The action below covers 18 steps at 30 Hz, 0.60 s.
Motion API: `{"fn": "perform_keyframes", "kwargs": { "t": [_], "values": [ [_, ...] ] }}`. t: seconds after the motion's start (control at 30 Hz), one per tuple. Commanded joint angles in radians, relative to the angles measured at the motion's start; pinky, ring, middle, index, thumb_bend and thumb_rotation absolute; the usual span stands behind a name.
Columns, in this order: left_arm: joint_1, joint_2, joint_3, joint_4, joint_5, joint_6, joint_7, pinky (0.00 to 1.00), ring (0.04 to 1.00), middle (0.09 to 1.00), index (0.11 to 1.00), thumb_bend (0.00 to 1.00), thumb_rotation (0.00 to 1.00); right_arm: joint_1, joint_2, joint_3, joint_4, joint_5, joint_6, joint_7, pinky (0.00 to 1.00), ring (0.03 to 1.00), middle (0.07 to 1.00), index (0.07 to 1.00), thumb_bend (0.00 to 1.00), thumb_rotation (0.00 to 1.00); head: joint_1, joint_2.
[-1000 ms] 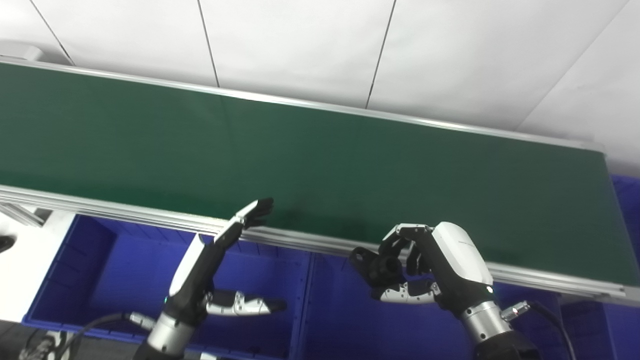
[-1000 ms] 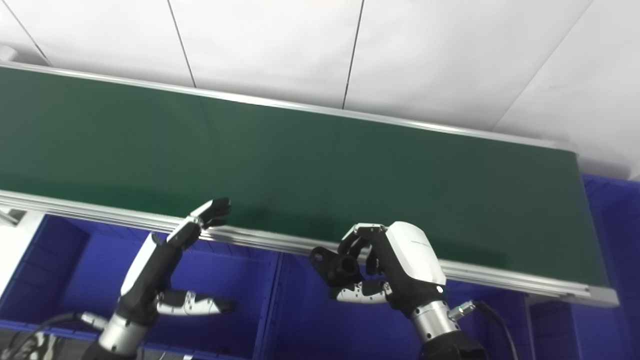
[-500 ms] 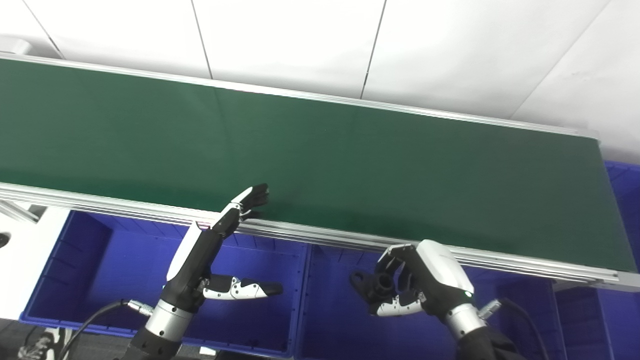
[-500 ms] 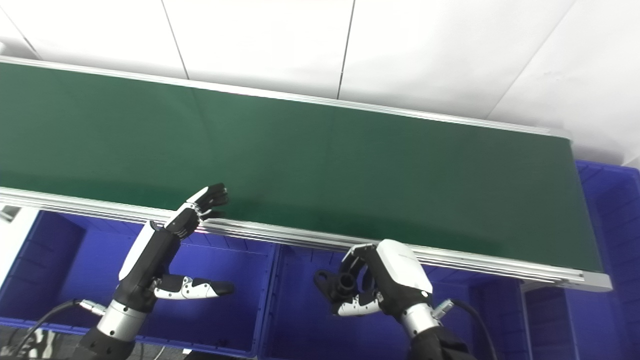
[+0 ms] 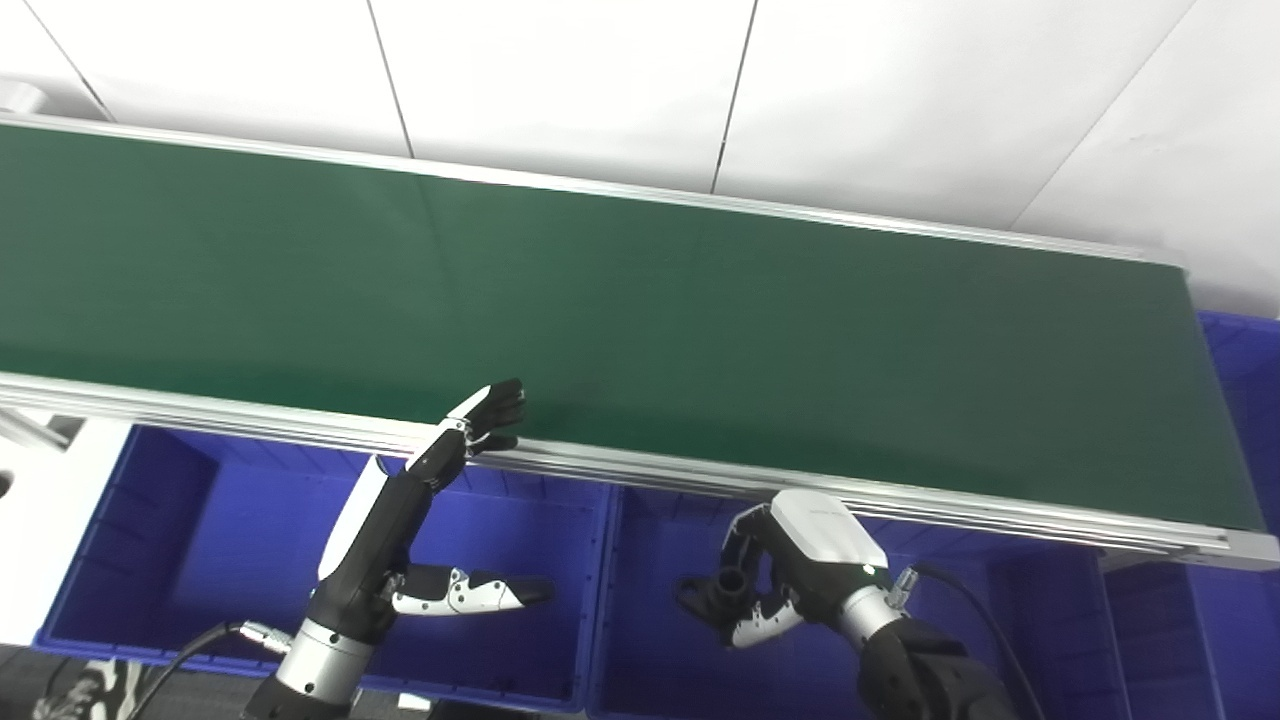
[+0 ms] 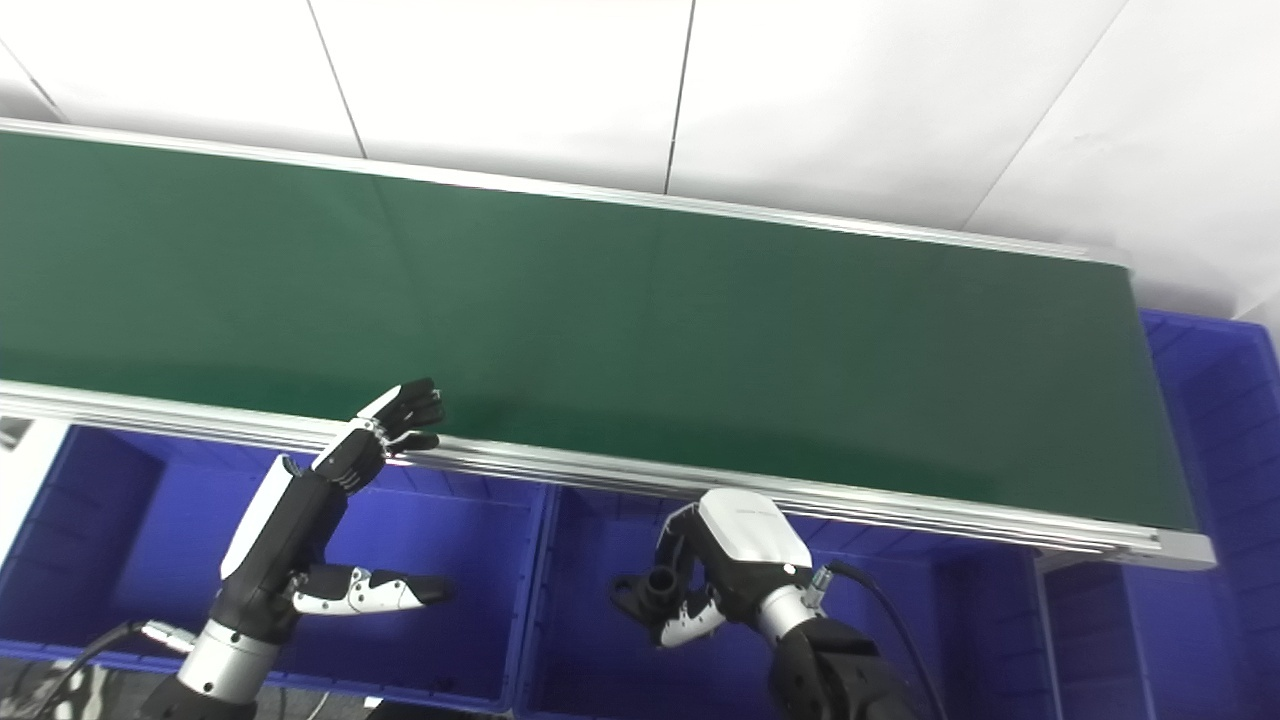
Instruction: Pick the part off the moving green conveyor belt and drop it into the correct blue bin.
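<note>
1. The black part (image 5: 722,592) is off the belt and sits in the right hand (image 5: 790,580), whose fingers are curled round it; it hangs inside the mouth of the middle blue bin (image 5: 640,640), below the conveyor rail.
2. The step in hand is the release. Judging from the pose, a simple spread of the fingers should do it, done while the part is well inside the bin walls (not over the divider beside the left bin (image 5: 200,560)).
3. Keep the wrist low, so the part falls short and does not bounce out.
4. The left hand (image 5: 400,530) waits with fingers spread and empty, its tips at the edge of the green conveyor belt (image 5: 640,300), which shows no other part.
</note>
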Motion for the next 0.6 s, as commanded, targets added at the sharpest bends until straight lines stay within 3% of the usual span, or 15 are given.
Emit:
{"fn": "perform_keyframes", "kwargs": {
  "t": [0.0, 0.03, 0.07, 0.17, 0.27, 0.37, 0.5, 0.57],
  "values": [
    [0.000, -0.005, 0.011, -0.027, -0.001, -0.022, -0.012, 0.77, 0.854, 0.891, 0.903, 0.75, 0.30, -0.007, -0.012, 0.005, -0.081, -0.024, 0.061, 0.125, 0.39, 0.518, 0.612, 0.802, 0.64, 0.54, 0.000, 0.000],
    [0.001, -0.006, 0.014, -0.026, -0.004, -0.022, -0.017, 0.77, 0.854, 0.891, 0.903, 0.75, 0.30, -0.005, -0.018, 0.003, -0.115, -0.019, 0.077, 0.176, 0.42, 0.556, 0.643, 0.816, 0.65, 0.57, 0.002, 0.001],
    [0.002, -0.008, 0.016, -0.026, -0.007, -0.022, -0.021, 0.77, 0.856, 0.892, 0.903, 0.75, 0.30, -0.004, -0.022, 0.000, -0.138, -0.017, 0.087, 0.207, 0.62, 0.739, 0.790, 0.857, 0.69, 0.67, 0.003, 0.001],
    [0.005, -0.016, 0.023, -0.026, -0.011, -0.022, -0.026, 0.77, 0.851, 0.887, 0.899, 0.75, 0.30, 0.023, -0.040, -0.026, -0.225, 0.017, 0.096, 0.262, 0.81, 0.879, 0.898, 0.878, 0.74, 0.77, 0.004, 0.002],
    [0.006, -0.019, 0.031, -0.023, -0.010, -0.022, -0.034, 0.77, 0.853, 0.889, 0.902, 0.75, 0.32, 0.052, -0.045, -0.049, -0.298, 0.021, 0.103, 0.298, 0.84, 0.909, 0.931, 0.890, 0.76, 0.80, 0.008, 0.000],
    [0.003, -0.023, 0.034, -0.015, -0.025, -0.022, -0.046, 0.78, 0.858, 0.891, 0.901, 0.75, 0.31, 0.090, -0.040, -0.075, -0.356, 0.026, 0.099, 0.299, 0.82, 0.903, 0.932, 0.898, 0.77, 0.77, 0.009, 0.000],
    [-0.004, -0.023, 0.033, -0.003, -0.044, -0.022, -0.067, 0.79, 0.862, 0.892, 0.898, 0.75, 0.29, 0.170, -0.020, -0.124, -0.405, 0.098, 0.028, 0.171, 0.75, 0.859, 0.892, 0.873, 0.75, 0.67, 0.016, -0.008],
    [-0.003, -0.024, 0.039, -0.002, -0.056, -0.022, -0.089, 0.80, 0.867, 0.898, 0.899, 0.75, 0.29, 0.221, 0.001, -0.141, -0.411, 0.120, -0.037, 0.049, 0.73, 0.831, 0.862, 0.855, 0.74, 0.60, 0.024, -0.016]
  ]
}}
